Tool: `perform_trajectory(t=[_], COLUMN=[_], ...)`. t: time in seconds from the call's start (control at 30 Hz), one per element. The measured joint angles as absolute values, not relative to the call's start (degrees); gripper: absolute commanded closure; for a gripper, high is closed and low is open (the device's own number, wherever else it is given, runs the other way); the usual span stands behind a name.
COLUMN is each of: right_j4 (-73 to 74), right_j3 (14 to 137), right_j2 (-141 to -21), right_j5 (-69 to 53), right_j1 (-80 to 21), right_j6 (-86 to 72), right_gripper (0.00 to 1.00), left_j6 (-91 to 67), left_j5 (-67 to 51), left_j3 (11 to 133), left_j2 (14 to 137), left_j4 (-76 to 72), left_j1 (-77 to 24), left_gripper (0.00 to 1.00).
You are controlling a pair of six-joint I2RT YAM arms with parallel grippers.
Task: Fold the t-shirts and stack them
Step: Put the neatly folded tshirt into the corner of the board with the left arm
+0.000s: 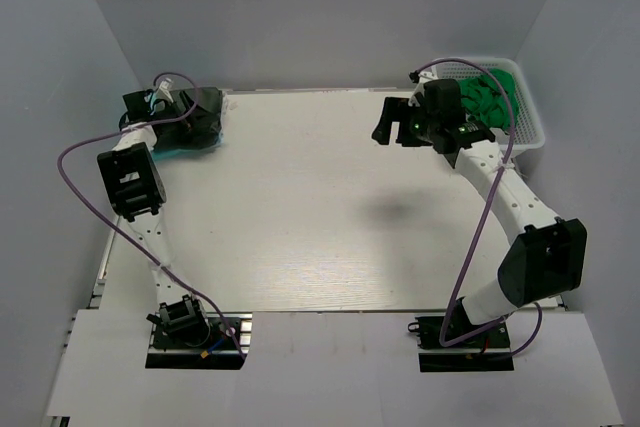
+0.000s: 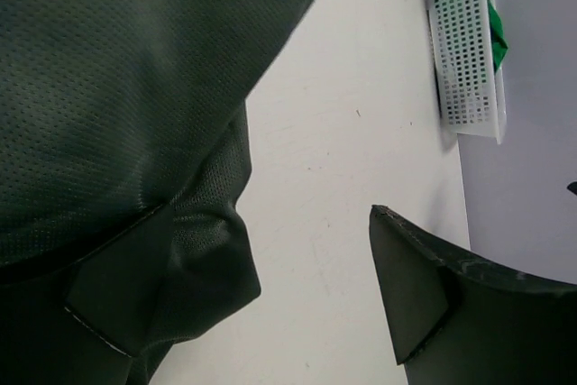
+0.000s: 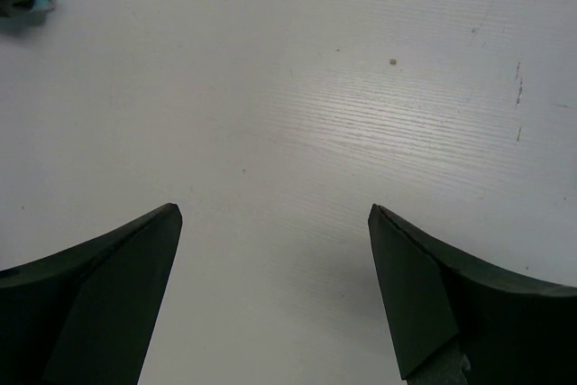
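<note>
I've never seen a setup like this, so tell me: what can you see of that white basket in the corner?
The white basket looks like plastic: rectangular, its walls pierced with rows of small holes. It stands upright on the table at its far right corner. A heap of bright green cloth lies inside, poking above the rim.

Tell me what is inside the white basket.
Bunched bright green t-shirt cloth shows in the white basket. Anything beneath it is covered; the right arm hides its left part.
</note>
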State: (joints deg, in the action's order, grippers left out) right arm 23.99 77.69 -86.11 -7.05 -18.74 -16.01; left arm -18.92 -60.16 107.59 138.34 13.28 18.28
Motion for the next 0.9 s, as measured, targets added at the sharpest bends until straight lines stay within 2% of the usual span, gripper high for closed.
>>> perform_trajectory(t=[0.4,0.53,0.67,0.8,0.9], right_j4=[24.1,24.12,24.58,25.23,25.82], right_j3=[78.5,78.52,79.64,81.01,82.35], right_j2=[-84.51,-84.44,-85.49,-87.13,-88.79], right_j5=[-4.58,-4.47,-4.47,-4.25,-4.21], right_j1=[-18.74,-18.74,-18.74,-18.74,-18.74], right_j6=[-15.55,-15.55,-15.55,-15.62,-15.64], right_gripper=[0.1,0.1,0.1,0.1,0.1], left_j6=[-21.78,-24.93,-29.61,-33.26,-36.18], left_j5=[-62.06,-62.59,-63.79,-64.95,-64.84], left_j3=[107.42,114.32,122.8,131.63,132.92], left_j2=[132.62,131.87,134.61,142.74,149.01], left_j4=[8.03,4.62,-0.95,-4.89,-7.46], left_j1=[18.37,18.37,18.35,17.98,17.45], left_gripper=[0.0,0.0,0.0,0.0,0.0])
